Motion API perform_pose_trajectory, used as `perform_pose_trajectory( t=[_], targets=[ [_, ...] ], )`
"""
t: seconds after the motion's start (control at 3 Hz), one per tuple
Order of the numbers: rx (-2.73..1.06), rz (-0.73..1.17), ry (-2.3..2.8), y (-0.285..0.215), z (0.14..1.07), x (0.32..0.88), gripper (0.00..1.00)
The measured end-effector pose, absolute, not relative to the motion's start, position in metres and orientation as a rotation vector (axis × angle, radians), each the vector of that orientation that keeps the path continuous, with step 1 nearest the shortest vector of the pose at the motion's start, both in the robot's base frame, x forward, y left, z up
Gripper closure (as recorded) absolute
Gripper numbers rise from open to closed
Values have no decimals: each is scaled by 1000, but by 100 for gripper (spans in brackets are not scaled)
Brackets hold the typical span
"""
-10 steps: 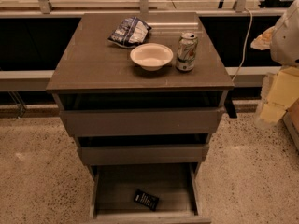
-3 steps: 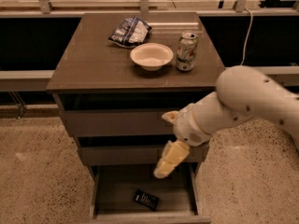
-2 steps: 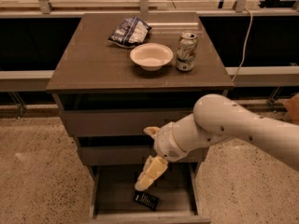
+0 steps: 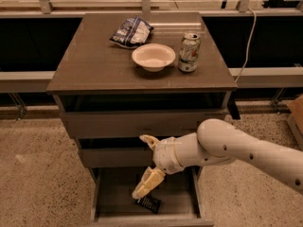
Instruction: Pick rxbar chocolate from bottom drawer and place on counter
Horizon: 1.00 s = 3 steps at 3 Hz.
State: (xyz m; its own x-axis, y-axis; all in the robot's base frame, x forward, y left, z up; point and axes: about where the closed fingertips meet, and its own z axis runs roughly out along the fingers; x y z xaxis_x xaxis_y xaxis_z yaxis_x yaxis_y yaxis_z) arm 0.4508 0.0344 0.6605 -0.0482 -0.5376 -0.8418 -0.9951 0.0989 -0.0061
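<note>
The cream-coloured two-finger gripper (image 4: 143, 189) hangs at the end of the smooth white robot arm (image 4: 227, 148), which reaches in from the right. It points down and to the left into the open bottom drawer (image 4: 95, 196), the lowest and furthest out of three grey-brown drawers. The gripper is wide open. Its tip is just above the small flat black rxbar chocolate (image 4: 149, 204), which lies on the drawer floor near the front, a little left of the middle; whether the two touch is not clear.

Above it, the middle drawer (image 4: 113, 156) and the top drawer (image 4: 137, 123) each stand slightly open, stepped back in turn.

On the flat grey-brown counter (image 4: 94, 65) sit a shallow white bowl (image 4: 153, 56), an upright pale drink can (image 4: 189, 52) just right of it, and a crumpled blue-and-white chip bag (image 4: 131, 31) behind the bowl. The cabinet stands on a speckled stone floor (image 4: 38, 174).
</note>
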Motion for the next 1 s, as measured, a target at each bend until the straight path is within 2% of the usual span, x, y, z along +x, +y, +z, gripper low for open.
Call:
perform_pose_trajectory(
  t=[0.33, 0.67, 1.0],
  targets=[
    [-1577, 744, 1726, 37, 650, 453, 0],
    [-1668, 571, 1758, 21, 600, 462, 0],
    [-1811, 319, 1691, -6, 536, 467, 0]
  ],
)
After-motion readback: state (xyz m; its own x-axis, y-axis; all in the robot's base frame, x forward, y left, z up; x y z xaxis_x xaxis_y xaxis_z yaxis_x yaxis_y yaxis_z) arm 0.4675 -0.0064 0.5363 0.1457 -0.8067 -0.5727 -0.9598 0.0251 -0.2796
